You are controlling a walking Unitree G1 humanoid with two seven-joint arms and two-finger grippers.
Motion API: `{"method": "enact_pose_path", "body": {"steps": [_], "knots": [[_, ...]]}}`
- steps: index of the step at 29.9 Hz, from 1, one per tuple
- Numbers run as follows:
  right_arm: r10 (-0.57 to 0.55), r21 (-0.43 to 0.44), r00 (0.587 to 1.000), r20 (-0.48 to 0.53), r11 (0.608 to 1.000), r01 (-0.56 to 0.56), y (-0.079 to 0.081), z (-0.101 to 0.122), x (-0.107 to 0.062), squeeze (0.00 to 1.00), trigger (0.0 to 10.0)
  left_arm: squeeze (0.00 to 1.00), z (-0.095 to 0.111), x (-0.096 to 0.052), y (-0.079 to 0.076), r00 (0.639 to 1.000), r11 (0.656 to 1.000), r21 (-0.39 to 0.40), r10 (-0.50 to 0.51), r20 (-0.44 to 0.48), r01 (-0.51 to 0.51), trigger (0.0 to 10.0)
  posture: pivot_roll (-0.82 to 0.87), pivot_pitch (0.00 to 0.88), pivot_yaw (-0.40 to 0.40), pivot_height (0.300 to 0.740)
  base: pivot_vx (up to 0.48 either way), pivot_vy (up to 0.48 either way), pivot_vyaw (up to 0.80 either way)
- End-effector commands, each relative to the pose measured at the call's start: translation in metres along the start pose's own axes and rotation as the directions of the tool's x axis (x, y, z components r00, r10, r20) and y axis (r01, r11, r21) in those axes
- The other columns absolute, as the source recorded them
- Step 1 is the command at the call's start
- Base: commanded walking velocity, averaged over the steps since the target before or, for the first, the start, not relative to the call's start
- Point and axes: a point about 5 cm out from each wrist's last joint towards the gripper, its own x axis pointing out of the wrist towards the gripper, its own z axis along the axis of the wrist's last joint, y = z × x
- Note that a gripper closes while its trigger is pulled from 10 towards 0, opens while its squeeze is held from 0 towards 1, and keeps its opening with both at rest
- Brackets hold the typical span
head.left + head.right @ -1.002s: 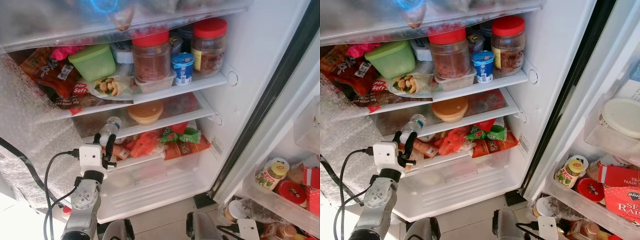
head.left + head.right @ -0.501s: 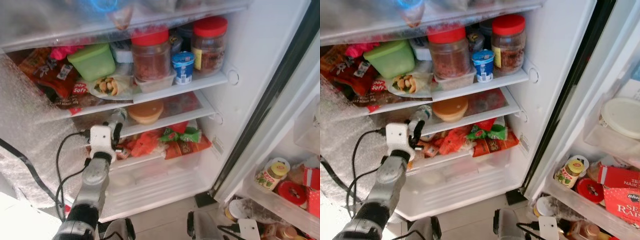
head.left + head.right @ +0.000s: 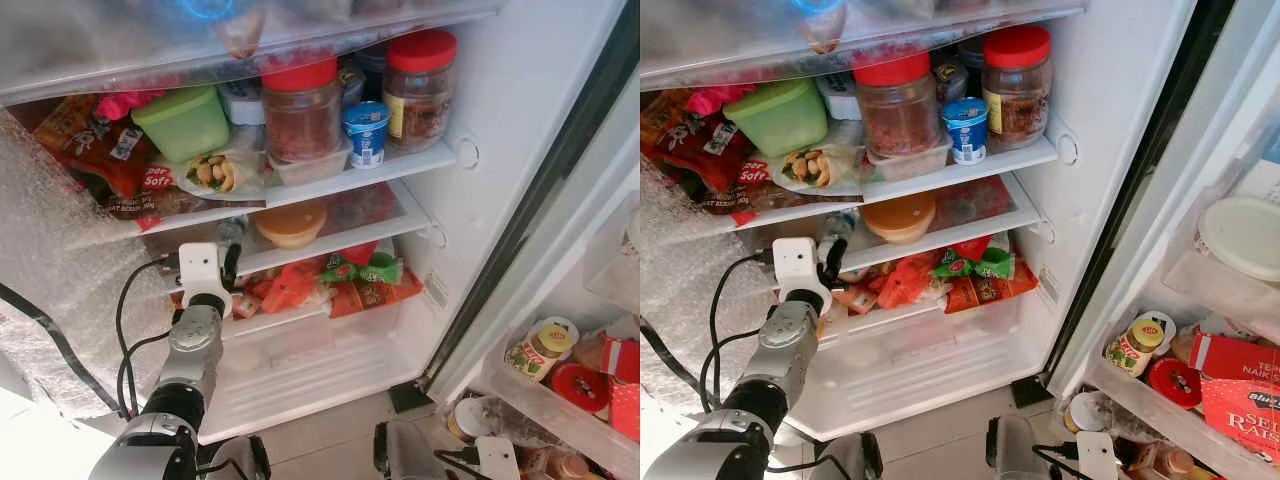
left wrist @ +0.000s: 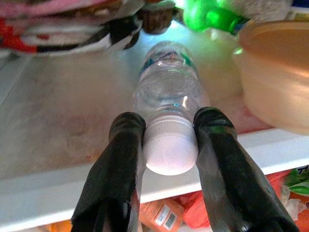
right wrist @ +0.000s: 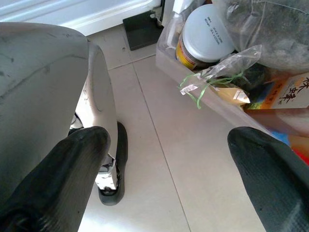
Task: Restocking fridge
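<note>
**A:** Where is the left end effector [image 4: 166,140]?

**B:** Raised at the middle left of the head frames, at the front edge of the white middle fridge shelf [image 3: 330,240]. Its two black fingers [image 4: 118,164] are clamped on the white cap of a small clear plastic water bottle [image 4: 169,92].

**A:** And how does that bottle lie?

**B:** On its side on the middle shelf, cap towards the front edge and body pointing into the fridge. In the left wrist view it lies just beside a round tan lidded plastic tub [image 3: 291,222], which sits near the centre of the frame in the head views.

**A:** What surrounds it?

**B:** On the shelf above, a red-lidded jar of brown contents [image 3: 301,108] near upper centre, a second red-lidded jar [image 3: 419,88] to its right, a small blue-and-white yoghurt cup [image 3: 366,133] between them, and a green plastic box [image 3: 185,122] at the upper left. Below the bottle's shelf lie orange and green snack packets [image 3: 335,280].

**A:** The right end effector [image 5: 169,159]?

**B:** It hangs low, fingers spread well apart, over the pale tiled floor [image 5: 183,159]. In its wrist view a white-lidded jar [image 5: 212,34] stands in a door bin beside it.
</note>
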Motion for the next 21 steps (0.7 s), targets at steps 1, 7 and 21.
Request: {"method": "enact_pose_path", "body": {"steps": [1,7,21], "knots": [[0.017,0.008,1.0,-0.022,1.0,-0.016,0.006,-0.007,-0.001,0.0,10.0,0.0,-0.021,-0.006,0.008,0.992,1.0,0.013,0.022,-0.122,-0.02,10.0,-0.08,0.087,0.064,0.615,0.0,0.0,0.0],[0.015,0.007,1.0,-0.023,1.0,-0.015,0.006,-0.008,-0.001,0.0,10.0,0.0,-0.016,-0.002,0.011,0.993,0.999,0.017,0.036,-0.111,-0.034,10.0,-0.09,0.082,0.062,0.615,0.0,0.0,0.0],[0.009,-0.001,1.0,-0.021,1.0,-0.009,0.005,-0.007,-0.001,0.0,10.0,0.0,0.008,0.016,-0.001,0.998,1.0,-0.017,0.014,-0.065,-0.015,10.0,-0.09,0.082,0.055,0.615,0.0,0.0,0.0]]}}
